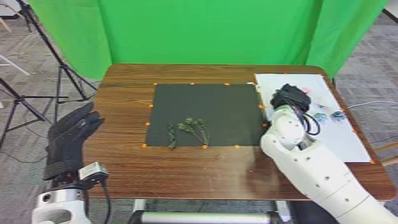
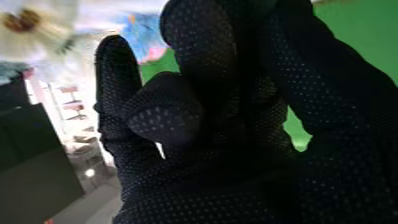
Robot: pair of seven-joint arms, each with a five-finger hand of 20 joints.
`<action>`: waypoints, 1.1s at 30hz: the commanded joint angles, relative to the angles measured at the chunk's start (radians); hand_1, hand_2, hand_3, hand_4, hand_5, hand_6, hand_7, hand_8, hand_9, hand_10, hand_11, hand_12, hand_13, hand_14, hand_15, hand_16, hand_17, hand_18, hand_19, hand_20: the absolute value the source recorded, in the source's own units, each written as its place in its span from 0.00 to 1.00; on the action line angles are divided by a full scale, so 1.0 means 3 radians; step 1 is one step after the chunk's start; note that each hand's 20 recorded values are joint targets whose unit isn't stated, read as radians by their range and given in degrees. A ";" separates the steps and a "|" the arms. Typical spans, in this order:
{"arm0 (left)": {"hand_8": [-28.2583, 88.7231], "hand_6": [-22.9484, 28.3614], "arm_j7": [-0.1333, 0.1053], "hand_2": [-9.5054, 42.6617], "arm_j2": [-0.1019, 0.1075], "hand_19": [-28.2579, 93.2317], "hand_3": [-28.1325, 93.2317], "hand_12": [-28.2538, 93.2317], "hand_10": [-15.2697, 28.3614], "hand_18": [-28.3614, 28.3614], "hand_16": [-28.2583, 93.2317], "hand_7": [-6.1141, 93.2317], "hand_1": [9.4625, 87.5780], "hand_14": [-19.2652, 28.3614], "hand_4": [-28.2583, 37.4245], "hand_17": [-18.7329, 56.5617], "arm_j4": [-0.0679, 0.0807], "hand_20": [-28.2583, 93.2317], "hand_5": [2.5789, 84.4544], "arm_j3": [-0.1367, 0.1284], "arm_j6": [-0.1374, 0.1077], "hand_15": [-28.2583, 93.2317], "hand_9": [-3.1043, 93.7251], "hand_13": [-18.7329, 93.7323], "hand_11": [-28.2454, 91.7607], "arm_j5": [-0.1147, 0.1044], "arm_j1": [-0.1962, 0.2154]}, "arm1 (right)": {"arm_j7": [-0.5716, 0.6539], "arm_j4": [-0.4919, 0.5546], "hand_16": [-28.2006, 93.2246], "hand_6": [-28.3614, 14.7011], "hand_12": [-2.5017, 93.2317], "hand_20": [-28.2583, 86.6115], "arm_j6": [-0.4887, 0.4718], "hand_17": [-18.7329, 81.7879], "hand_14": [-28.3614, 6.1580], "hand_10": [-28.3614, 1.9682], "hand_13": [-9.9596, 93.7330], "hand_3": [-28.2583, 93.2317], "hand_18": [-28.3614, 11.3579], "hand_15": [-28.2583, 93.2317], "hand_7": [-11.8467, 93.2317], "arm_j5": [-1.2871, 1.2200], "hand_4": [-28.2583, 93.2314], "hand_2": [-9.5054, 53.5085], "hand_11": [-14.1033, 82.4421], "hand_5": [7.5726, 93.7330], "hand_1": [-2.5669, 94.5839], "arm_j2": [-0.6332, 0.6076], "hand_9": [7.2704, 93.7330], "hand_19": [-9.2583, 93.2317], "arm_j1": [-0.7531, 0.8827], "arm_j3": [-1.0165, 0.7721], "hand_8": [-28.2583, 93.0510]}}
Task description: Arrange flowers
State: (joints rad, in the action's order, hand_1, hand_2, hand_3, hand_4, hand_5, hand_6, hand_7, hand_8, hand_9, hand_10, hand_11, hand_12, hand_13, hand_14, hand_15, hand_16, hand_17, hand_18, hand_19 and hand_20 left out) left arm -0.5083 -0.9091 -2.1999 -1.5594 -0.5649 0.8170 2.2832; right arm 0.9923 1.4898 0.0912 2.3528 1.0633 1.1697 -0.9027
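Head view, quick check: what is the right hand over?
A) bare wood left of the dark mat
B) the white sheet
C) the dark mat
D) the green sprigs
B: the right hand is over the white sheet, to the right of the dark mat that the green sprigs lie on.

On the table (image 1: 204, 175), has a mat (image 1: 200, 100) with sprigs (image 1: 188, 127) on its near part; has a sheet (image 1: 348, 142) with flowers (image 1: 338, 116) to its right; a backdrop (image 1: 204, 30) behind.
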 commanded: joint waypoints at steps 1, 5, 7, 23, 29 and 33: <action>0.15 0.68 -0.0027 0.21 0.0034 0.70 0.91 0.29 0.82 0.90 0.08 0.23 0.26 0.98 0.21 0.14 -0.0017 0.35 0.49 0.0000 -0.0042 0.78 0.39 0.39 0.59 -0.0039 0.0072 | -0.0035 0.0168 0.47 0.57 0.35 0.26 0.0176 0.51 0.58 0.56 0.89 0.86 0.06 0.84 0.35 0.0094 0.00 0.00 0.54 0.91 0.58 -0.0035 0.94 0.98 -0.0113 0.0034 0.38; 0.15 0.68 -0.0043 0.21 0.0042 0.70 0.91 0.29 0.82 0.90 0.08 0.23 0.26 0.98 0.21 0.14 -0.0026 0.35 0.49 -0.0006 -0.0055 0.78 0.39 0.39 0.59 -0.0045 0.0095 | -0.0055 0.0326 0.47 0.57 0.35 0.26 0.0262 0.51 0.58 0.56 0.89 0.86 0.06 0.84 0.34 0.0134 0.00 0.00 0.54 0.91 0.58 -0.0043 0.94 0.99 -0.0094 0.0052 0.38; 0.15 0.68 -0.0060 0.21 0.0057 0.70 0.91 0.29 0.82 0.90 0.08 0.23 0.26 0.98 0.21 0.14 -0.0030 0.35 0.49 -0.0008 -0.0068 0.78 0.39 0.39 0.59 -0.0058 0.0114 | -0.0059 0.0420 0.47 0.57 0.35 0.26 0.0324 0.51 0.58 0.56 0.89 0.86 0.06 0.84 0.34 0.0143 0.00 0.00 0.54 0.91 0.58 -0.0048 0.94 0.99 -0.0075 0.0069 0.39; 0.15 0.68 -0.0040 0.21 0.0066 0.70 0.91 0.29 0.82 0.90 0.08 0.23 0.26 0.98 0.21 0.14 -0.0030 0.35 0.49 -0.0056 -0.0035 0.78 0.39 0.39 0.59 -0.0039 0.0134 | -0.0120 0.0952 0.47 0.58 0.34 0.26 0.0486 0.52 0.58 0.55 0.90 0.86 0.05 0.84 0.34 0.0289 0.00 0.00 0.55 0.92 0.58 0.0068 0.95 0.99 0.0276 0.0111 0.39; 0.15 0.68 0.0019 0.21 0.0008 0.70 0.91 0.29 0.82 0.90 0.08 0.23 0.26 0.98 0.21 0.14 -0.0021 0.35 0.49 -0.0084 0.0026 0.78 0.39 0.39 0.59 0.0022 0.0136 | -0.0094 0.1004 0.47 0.58 0.34 0.25 0.0503 0.52 0.58 0.55 0.90 0.86 0.05 0.84 0.34 0.0305 0.00 0.00 0.55 0.92 0.58 0.0105 0.95 0.99 0.0409 0.0095 0.39; 0.15 0.68 0.0023 0.21 0.0000 0.70 0.91 0.29 0.82 0.90 0.08 0.23 0.26 0.98 0.21 0.14 -0.0020 0.35 0.49 -0.0079 0.0029 0.78 0.39 0.39 0.59 0.0026 0.0136 | -0.0091 0.1040 0.47 0.57 0.34 0.25 0.0506 0.52 0.58 0.55 0.90 0.86 0.05 0.84 0.34 0.0311 0.00 0.00 0.55 0.92 0.58 0.0137 0.95 0.99 0.0516 0.0071 0.39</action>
State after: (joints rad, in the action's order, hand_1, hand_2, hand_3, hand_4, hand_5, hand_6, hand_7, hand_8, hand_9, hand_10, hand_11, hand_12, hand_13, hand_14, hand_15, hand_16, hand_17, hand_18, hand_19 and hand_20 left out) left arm -0.5160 -0.8938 -2.2035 -1.5757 -0.5722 0.8098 2.3122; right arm 0.9580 1.7854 0.2276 2.4270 1.0856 1.2765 -0.8755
